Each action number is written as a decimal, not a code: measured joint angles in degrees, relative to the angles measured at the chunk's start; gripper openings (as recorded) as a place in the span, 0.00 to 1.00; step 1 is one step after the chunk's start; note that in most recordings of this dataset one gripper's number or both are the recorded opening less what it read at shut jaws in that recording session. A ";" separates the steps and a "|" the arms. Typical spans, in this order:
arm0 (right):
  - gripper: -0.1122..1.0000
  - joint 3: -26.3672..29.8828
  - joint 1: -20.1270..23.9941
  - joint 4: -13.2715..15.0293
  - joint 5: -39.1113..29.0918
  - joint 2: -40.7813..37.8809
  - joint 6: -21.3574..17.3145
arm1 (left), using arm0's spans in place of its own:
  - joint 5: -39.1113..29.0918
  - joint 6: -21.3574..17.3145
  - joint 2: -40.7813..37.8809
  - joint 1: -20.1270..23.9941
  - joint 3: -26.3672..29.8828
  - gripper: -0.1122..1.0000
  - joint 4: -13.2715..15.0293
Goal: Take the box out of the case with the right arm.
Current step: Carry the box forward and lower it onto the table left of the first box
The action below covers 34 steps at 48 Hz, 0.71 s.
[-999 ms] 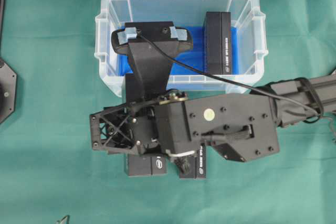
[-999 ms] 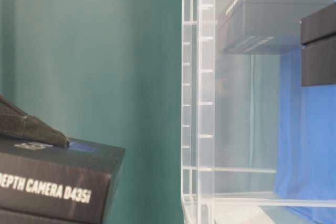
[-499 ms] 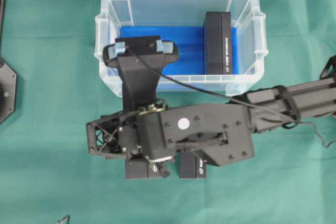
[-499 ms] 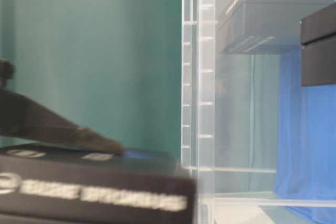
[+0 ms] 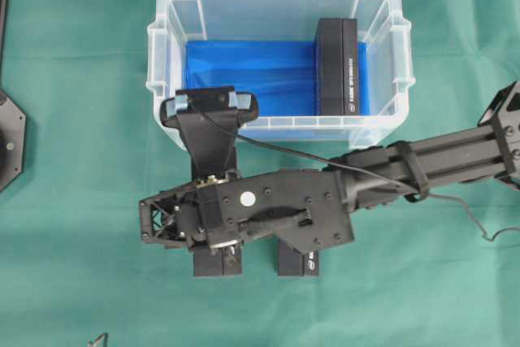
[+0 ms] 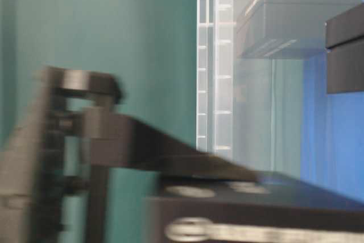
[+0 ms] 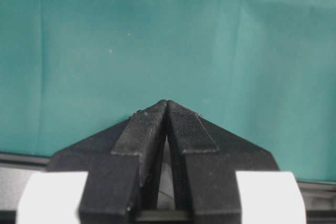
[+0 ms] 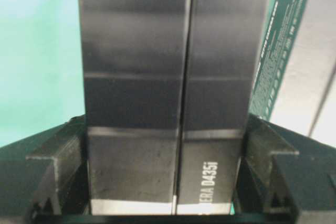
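Observation:
The clear case (image 5: 162, 54) with a blue bottom stands at the back of the green cloth. One black box (image 5: 337, 67) lies inside it on the right. The black right arm (image 5: 325, 201) reaches in front of the case. My right gripper (image 8: 163, 182) is shut on another black box (image 8: 157, 77), which fills the gap between the fingers (image 8: 58, 156). From overhead that box (image 5: 218, 264) pokes out under the wrist, outside the case. The table-level view shows a blurred finger on this box (image 6: 256, 209). My left gripper (image 7: 167, 103) is shut and empty over bare cloth.
A further black box (image 5: 297, 262) lies on the cloth just right of the held one, also seen at the right of the wrist view (image 8: 304, 51). The right wrist camera mount (image 5: 210, 107) overlaps the case's front wall. A black base (image 5: 10, 140) sits at the left edge.
The right arm has drawn back from the case; its wrist camera moved from over the case interior to the front wall. At table level the held box and finger slid right, blurred.

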State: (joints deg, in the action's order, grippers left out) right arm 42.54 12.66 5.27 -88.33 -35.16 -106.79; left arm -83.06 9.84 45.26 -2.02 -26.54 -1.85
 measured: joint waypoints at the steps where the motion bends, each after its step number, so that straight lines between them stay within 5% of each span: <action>1: 0.69 -0.79 -0.09 -0.18 0.79 0.00 -0.18 | 0.00 0.00 0.00 0.00 0.00 0.10 0.00; 14: 0.69 -9.49 -0.18 -1.67 12.57 -0.97 -1.85 | 0.00 0.00 0.00 0.00 0.00 0.10 0.00; 34: 0.69 -14.59 -0.70 -3.08 15.56 -1.14 -2.29 | 0.09 0.00 0.00 0.00 0.00 0.10 0.00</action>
State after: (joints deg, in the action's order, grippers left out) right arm 27.95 11.95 2.20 -72.77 -36.30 -109.07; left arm -82.97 9.84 45.26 -2.02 -26.54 -1.85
